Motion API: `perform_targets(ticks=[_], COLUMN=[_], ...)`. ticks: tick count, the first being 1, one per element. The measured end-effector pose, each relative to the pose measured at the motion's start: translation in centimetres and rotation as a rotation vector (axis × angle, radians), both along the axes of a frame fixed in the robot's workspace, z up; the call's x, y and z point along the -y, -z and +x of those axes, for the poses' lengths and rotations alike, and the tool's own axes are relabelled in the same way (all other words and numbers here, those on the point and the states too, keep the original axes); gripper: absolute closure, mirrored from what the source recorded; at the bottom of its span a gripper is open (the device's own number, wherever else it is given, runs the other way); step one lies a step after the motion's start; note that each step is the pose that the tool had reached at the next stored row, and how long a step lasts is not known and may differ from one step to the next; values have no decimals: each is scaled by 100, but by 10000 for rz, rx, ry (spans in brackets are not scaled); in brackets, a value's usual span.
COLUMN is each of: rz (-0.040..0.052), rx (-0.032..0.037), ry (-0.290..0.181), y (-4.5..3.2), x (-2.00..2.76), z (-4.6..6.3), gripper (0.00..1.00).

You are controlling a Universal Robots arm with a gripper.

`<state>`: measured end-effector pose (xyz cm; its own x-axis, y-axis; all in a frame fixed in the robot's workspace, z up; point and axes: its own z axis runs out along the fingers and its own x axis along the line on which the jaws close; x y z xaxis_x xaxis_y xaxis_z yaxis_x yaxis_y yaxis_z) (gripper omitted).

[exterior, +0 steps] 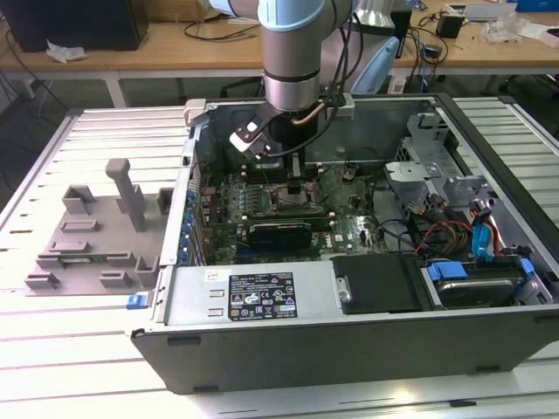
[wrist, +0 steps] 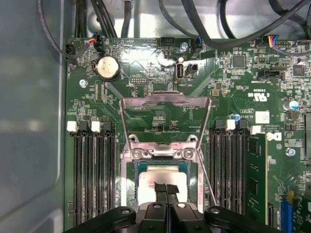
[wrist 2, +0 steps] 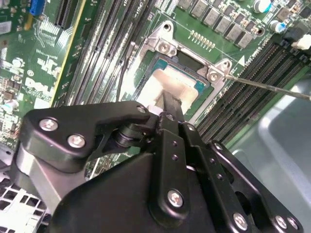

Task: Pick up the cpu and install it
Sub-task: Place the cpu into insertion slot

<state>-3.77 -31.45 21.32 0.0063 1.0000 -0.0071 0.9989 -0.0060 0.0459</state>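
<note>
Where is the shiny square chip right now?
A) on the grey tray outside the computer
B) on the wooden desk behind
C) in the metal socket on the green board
C: in the first wrist view the cpu lies inside the socket frame on the motherboard, with the end effector right at it.

Fine print on case sticker [exterior: 262, 295] and motherboard [wrist: 243, 87], indistinct

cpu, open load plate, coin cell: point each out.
cpu [wrist: 159, 174], first wrist view, bare silvery top.
load plate [wrist: 165, 99], first wrist view, raised top bar.
coin cell [wrist: 108, 67], first wrist view, centre of its face.
</note>
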Motion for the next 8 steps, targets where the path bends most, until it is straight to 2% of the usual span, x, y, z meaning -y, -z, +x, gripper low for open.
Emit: perform_targets(ticks=[8], rz=[-5], rx=[-3], ry=[-1], y=[88], x=[1], z=[0], gripper=[89])
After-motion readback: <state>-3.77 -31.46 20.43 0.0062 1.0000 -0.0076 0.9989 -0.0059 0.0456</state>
